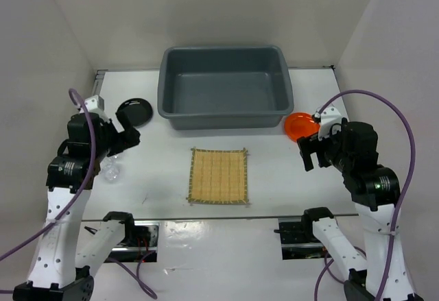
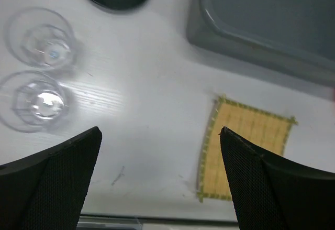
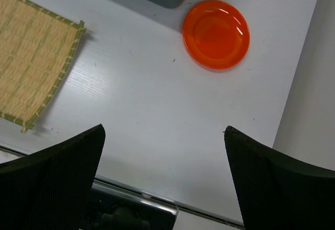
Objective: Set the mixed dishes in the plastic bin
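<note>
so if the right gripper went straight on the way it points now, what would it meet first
Most likely the grey plastic bin: the right gripper, jaws open, angles down at it, with the small round orange plate lying slightly right. Depth is hard to judge.

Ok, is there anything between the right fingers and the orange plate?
No. In the right wrist view, only bare white table lies between the right fingers and the orange plate.

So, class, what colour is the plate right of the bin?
Orange; the plate shows best in the right wrist view.
</note>
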`<state>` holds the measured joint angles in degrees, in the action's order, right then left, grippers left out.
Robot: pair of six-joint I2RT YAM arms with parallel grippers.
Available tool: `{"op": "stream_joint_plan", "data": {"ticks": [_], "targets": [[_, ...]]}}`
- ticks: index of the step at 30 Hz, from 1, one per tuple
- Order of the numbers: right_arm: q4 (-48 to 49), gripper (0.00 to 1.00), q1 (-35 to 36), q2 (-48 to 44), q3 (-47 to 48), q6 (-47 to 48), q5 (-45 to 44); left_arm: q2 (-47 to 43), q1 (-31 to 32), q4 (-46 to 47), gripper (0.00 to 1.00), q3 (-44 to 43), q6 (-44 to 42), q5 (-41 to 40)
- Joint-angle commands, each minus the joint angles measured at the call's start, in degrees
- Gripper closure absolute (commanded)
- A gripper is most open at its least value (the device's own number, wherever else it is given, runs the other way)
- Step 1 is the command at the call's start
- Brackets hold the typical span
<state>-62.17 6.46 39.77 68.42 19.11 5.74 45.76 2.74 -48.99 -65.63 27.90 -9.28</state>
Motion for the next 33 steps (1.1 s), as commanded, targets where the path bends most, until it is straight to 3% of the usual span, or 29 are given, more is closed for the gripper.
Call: {"op": "stream_joint_plan", "data": {"ticks": [1,5,11,13,17,19,22,29,30,31,32,33], "targets": [[2.5,0.01,-0.2,1.2,-0.8,-0.3,-2.0,1.7,1.0,2.0,0.00,3.0,2.8,15.4],[4.2,0.01,0.3,1.2,-1.4,6.4,5.5,3.9,3.0,9.6,0.00,9.3,8.2,27.8],[14.3,0.01,0.8,2.1,-4.4,6.5,12.9,5.8,11.7,18.4,0.00,22.7,16.0,28.3],[17.9,0.01,0.8,4.3,-6.2,0.6,17.7,7.6,15.2,22.2,0.00,25.3,18.8,27.6],[21.9,0.01,3.0,17.7,-7.9,-16.0,23.0,13.6,16.9,26.2,0.00,28.9,20.1,28.6],[23.7,0.01,0.7,20.3,-9.0,-17.8,34.9,18.5,18.3,27.5,0.00,29.1,20.1,29.2],[28.1,0.01,0.7,20.3,-11.5,-22.1,36.8,24.2,19.1,28.9,0.00,28.5,18.5,27.4],[29.8,0.01,0.7,20.3,-16.0,-26.1,36.8,36.9,19.6,42.0,0.00,33.7,18.5,32.8],[29.8,0.10,0.7,20.3,-16.0,-26.1,37.3,38.8,20.1,43.3,0.00,33.7,18.5,32.8],[30.6,0.39,0.7,21.1,-16.6,-26.1,38.9,39.5,20.1,44.0,0.00,34.3,18.5,33.4],[30.6,0.61,1.3,21.7,-16.6,-25.5,38.9,40.1,20.1,44.7,0.00,34.3,18.5,33.4],[31.2,0.75,1.3,22.2,-17.2,-25.5,39.4,41.4,20.1,45.8,0.00,34.3,18.0,33.4]]}}
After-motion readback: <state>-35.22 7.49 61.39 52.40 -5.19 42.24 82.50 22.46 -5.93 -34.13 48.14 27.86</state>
